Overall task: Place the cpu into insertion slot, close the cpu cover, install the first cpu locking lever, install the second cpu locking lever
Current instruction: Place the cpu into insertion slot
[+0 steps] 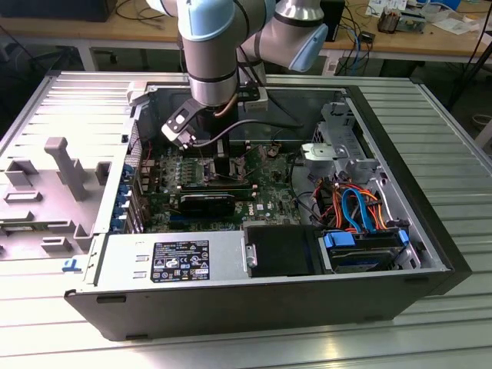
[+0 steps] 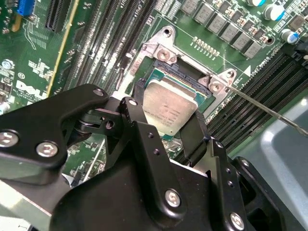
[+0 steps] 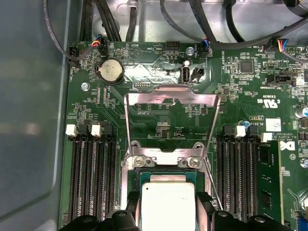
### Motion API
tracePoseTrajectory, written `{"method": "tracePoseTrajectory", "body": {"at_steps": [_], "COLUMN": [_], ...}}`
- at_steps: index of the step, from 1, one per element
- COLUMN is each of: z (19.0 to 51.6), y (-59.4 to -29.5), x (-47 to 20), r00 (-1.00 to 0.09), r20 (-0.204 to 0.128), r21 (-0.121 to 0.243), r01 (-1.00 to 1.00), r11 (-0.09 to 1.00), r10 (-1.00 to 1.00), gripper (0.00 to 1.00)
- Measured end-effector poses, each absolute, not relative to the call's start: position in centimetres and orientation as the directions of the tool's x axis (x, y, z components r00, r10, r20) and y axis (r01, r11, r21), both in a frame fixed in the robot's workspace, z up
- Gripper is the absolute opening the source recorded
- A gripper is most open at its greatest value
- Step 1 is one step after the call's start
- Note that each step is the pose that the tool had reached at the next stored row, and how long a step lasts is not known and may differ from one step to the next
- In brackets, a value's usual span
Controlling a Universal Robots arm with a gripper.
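The cpu [image 2: 169,108], a flat silvery square, sits between my gripper's [image 2: 167,115] black fingers [image 2: 196,137], which press on two opposite edges. It hangs right over the insertion slot [image 2: 162,73], whose silver rim and dark edge show around it; I cannot tell if it is seated. In the first wrist view the cpu [image 3: 166,204] is at the slot [image 3: 144,177], and the cpu cover [image 3: 169,98] stands flipped open beyond it. Thin wire locking levers [image 3: 212,144] are swung away from the slot. In the exterior view the gripper [image 1: 222,163] reaches down into the open case onto the green board.
Long black memory slots [image 3: 91,178] flank the socket on both sides. A black card [image 1: 207,202] lies in front of it, and a grey power supply [image 1: 173,260] fills the near end. Orange and blue cables [image 1: 354,204] and a drive bay [image 1: 361,250] lie toward the exterior view's right. Case walls [image 1: 430,231] ring everything.
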State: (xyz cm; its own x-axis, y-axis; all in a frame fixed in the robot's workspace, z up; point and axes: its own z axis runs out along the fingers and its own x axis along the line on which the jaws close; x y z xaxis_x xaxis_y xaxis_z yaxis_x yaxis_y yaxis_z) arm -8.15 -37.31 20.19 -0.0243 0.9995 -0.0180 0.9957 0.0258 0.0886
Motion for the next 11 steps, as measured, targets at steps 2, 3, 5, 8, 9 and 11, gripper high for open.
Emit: {"method": "tracePoseTrajectory", "body": {"at_steps": [2,3,5,8,9,11], "z": [20.13,20.06,19.90,19.78,19.77,19.75], "y": [-37.17,-37.12,-37.04,-37.04,-37.04,-37.03], "x": [-8.15,-8.14,-8.14,-8.15,-8.15,-8.15], "r00": [-0.024,-0.024,-0.024,-0.024,-0.024,-0.024], "r20": [-0.018,-0.018,-0.018,-0.018,-0.019,-0.018], "r21": [0.089,0.089,0.089,0.088,0.088,0.088], "r01": [0.996,0.996,0.996,0.996,0.996,0.996], "r11": [0.026,0.026,0.026,0.026,0.026,0.026], "r10": [1.000,1.000,1.000,1.000,1.000,1.000], "gripper": [0.55,0.55,0.55,0.55,0.55,0.55]}}
